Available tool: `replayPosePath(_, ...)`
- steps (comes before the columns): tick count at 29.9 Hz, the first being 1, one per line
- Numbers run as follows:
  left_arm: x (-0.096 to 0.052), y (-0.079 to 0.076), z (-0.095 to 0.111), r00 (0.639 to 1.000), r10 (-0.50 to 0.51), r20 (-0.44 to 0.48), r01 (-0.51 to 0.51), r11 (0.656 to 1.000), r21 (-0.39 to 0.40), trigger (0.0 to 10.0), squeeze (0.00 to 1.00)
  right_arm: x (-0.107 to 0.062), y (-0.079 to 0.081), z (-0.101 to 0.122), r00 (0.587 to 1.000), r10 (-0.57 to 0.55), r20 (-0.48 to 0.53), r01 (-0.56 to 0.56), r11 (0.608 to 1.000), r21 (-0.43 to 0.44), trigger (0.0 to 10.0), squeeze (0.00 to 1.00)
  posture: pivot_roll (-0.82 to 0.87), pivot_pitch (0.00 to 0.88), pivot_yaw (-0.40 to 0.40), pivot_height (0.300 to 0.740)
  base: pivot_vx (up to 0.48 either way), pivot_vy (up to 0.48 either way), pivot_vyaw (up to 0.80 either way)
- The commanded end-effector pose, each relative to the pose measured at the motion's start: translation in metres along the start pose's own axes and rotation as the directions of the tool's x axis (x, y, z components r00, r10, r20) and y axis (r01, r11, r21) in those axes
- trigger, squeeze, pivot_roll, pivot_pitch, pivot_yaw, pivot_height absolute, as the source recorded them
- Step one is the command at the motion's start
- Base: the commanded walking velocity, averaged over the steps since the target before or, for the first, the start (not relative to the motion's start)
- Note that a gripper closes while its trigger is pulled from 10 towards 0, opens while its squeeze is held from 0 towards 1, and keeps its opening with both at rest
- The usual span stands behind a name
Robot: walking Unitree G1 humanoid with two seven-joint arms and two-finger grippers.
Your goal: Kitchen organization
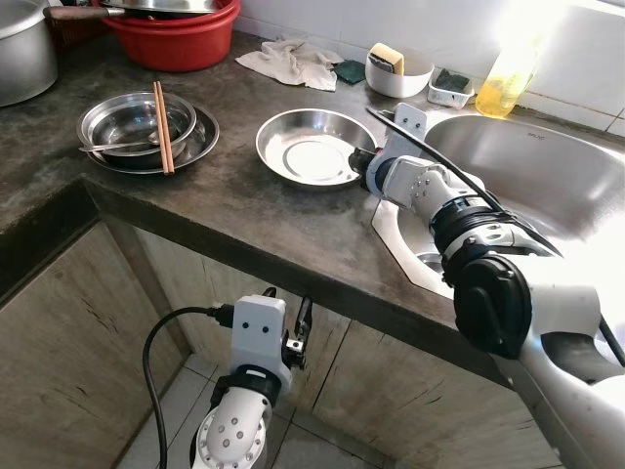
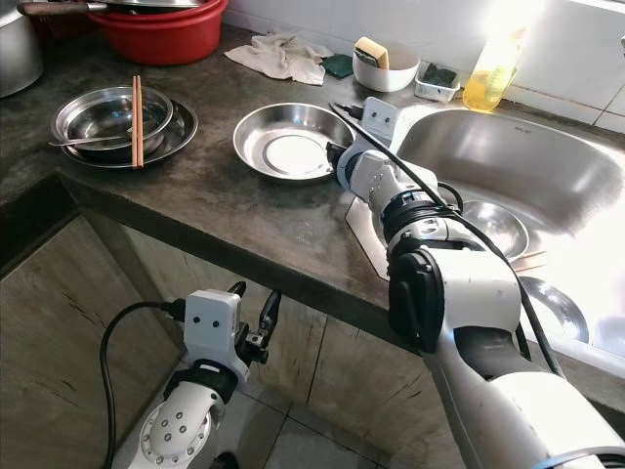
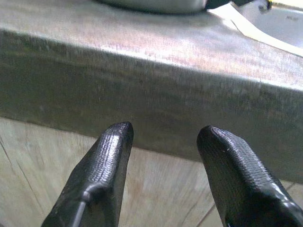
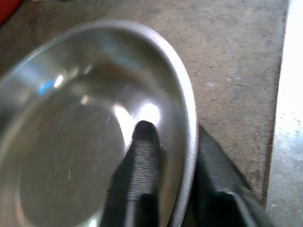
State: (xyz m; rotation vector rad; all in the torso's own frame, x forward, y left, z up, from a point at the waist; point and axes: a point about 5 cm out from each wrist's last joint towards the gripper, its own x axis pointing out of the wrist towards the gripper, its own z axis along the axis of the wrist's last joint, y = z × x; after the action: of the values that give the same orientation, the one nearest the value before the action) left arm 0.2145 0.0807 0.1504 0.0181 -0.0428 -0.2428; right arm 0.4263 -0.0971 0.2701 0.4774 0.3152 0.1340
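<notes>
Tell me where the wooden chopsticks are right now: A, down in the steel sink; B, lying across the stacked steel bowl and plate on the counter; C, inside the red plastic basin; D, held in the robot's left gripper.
B: the wooden chopsticks lie across the rim of the stacked steel bowl and plate on the dark stone counter, while the left gripper hangs open below the counter edge.

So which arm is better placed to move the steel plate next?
Right. The right gripper already straddles the steel plate's rim, one finger inside and one outside. The left gripper hangs open below the counter edge.
</notes>
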Motion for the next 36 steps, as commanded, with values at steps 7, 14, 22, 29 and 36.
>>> replayPosePath(7,0.005,0.0,0.003,1.0,0.006,0.014,-0.006,1.0,-0.013,10.0,0.0,0.0,-0.027,-0.002,0.999,-0.038,-0.008,0.039,0.966,0.256,0.0,0.0,0.09,0.209,-0.125,0.74,0.0,0.0,0.0)
replayPosePath(14,0.009,0.002,0.005,1.0,0.001,0.026,-0.001,1.0,-0.006,10.0,0.0,-0.006,-0.032,0.024,0.972,0.036,0.234,-0.127,0.914,0.385,0.0,0.0,0.1,0.188,-0.107,0.74,0.0,0.0,0.0)
replayPosePath(22,0.016,0.005,0.008,0.999,-0.008,0.045,0.008,1.0,-0.004,10.0,0.0,-0.052,-0.015,0.034,0.822,0.166,0.545,-0.14,0.986,-0.088,0.0,0.0,0.09,0.152,-0.071,0.74,0.0,0.0,0.0)
replayPosePath(29,0.025,0.011,0.009,0.998,-0.011,0.06,0.012,1.0,-0.017,10.0,0.0,-0.094,-0.018,0.006,0.739,0.237,0.631,0.051,0.914,-0.403,0.0,0.0,0.07,0.109,-0.034,0.74,0.0,0.0,-0.34)
replayPosePath(36,0.032,0.013,0.01,0.997,-0.026,0.071,0.025,1.0,0.012,10.0,0.0,-0.108,-0.025,-0.009,0.774,0.195,0.603,0.129,0.883,-0.451,0.0,0.0,0.06,0.083,-0.013,0.74,0.0,0.0,-0.79)
